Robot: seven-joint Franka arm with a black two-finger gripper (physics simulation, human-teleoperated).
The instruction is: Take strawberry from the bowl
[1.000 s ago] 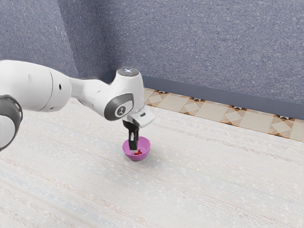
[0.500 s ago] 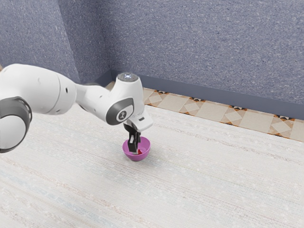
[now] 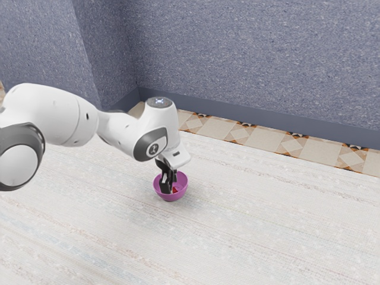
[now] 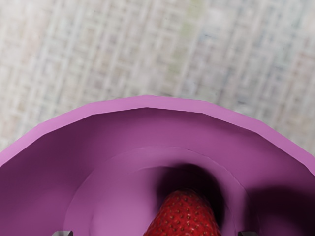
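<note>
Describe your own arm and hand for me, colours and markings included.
My arm is glossy white, built of smooth, rounded segments with dark grey bands at the joints. Near the wrist, a round badge bears a small dark mark, and the grey cap on top carries small pale-blue marks. My hand is white, with two slim, straight black fingers.

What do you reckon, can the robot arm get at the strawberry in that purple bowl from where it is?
Probably yes. The pincer is open over the purple bowl, its tips spread wider than the strawberry, and nothing seems to cover the fruit's visible part.
</note>
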